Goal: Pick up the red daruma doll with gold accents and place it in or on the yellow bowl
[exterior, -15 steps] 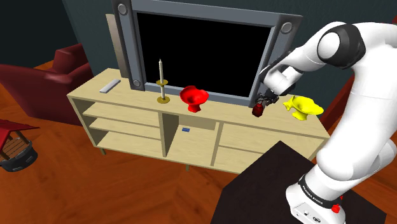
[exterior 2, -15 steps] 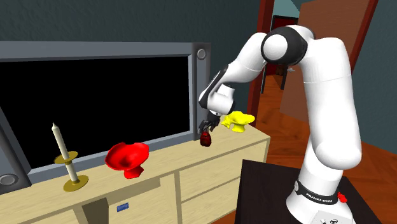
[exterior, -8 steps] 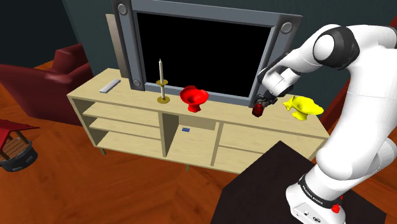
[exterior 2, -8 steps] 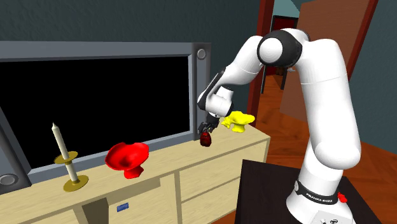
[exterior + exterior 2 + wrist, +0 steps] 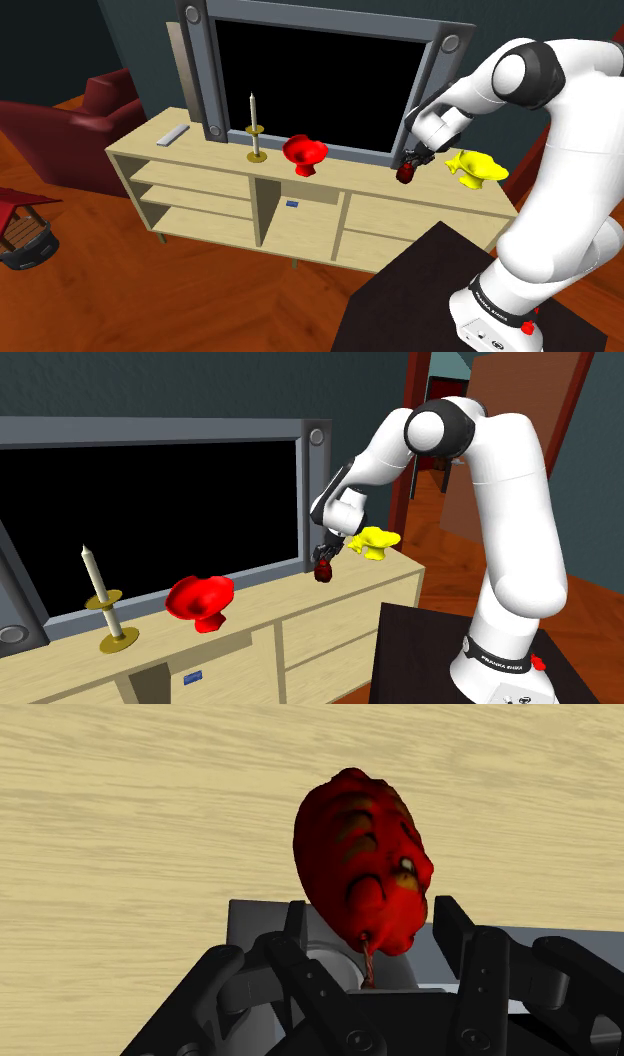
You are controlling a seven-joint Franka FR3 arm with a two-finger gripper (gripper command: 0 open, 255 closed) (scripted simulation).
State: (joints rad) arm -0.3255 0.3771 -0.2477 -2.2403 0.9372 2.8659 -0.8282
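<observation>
Standing at upper middle of the shoulder view, the television (image 5: 315,85) is resting on the wooden cabinet (image 5: 200,160), and the white arm (image 5: 560,150) is reaching in from the right. The yellow bowl (image 5: 476,167) is sitting at middle right on the cabinet top. Just left of it, the red daruma doll (image 5: 405,174) is standing on the wood, and the gripper (image 5: 410,162) is open at it.

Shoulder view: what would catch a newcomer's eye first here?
The big white arm at the view's right, its black gripper open at a small red doll on the wooden cabinet. Behind looms a large black television, and a bright yellow bowl sits just right of the doll.
</observation>
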